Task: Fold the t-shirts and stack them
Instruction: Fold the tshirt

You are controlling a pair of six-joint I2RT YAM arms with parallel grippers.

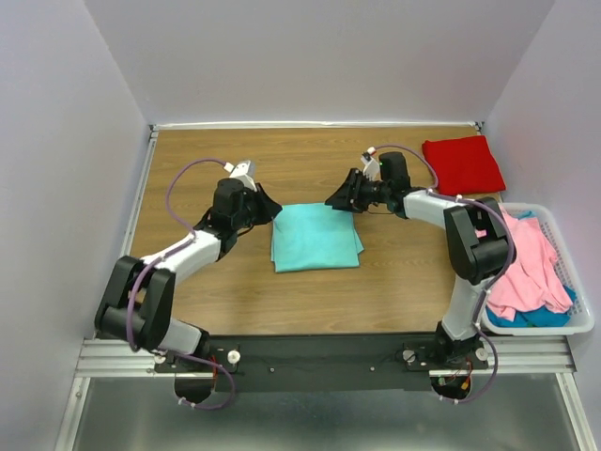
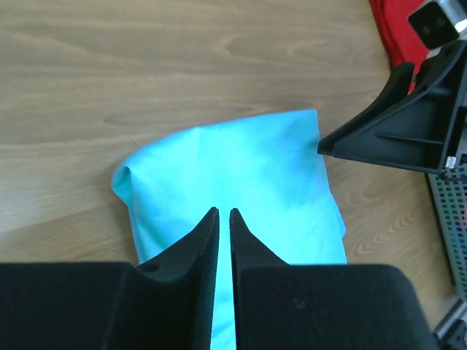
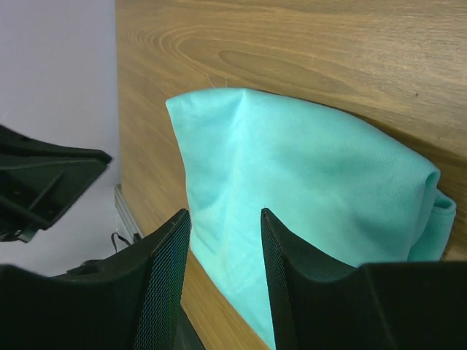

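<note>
Light is bright, even and diffuse, falling from above; on the brown wood-grain bench (image 1: 376, 291) the arms cast only faint, soft-edged shadows; the overhead view is sharp throughout; in the wrist views the black left fingers (image 2: 204, 244) and black right fingers (image 3: 164, 277) loom slightly soft at close range; the folded aqua-teal cloth t-shirt (image 2: 241, 168) renders brightest in the left wrist view.

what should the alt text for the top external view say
A folded aqua-teal t-shirt lies on a wooden table between two robot arms, left fingers and right fingers at its far corners. A folded red t-shirt sits far right, beyond a white basket holding a pink t-shirt and blue-teal cloth.
</note>
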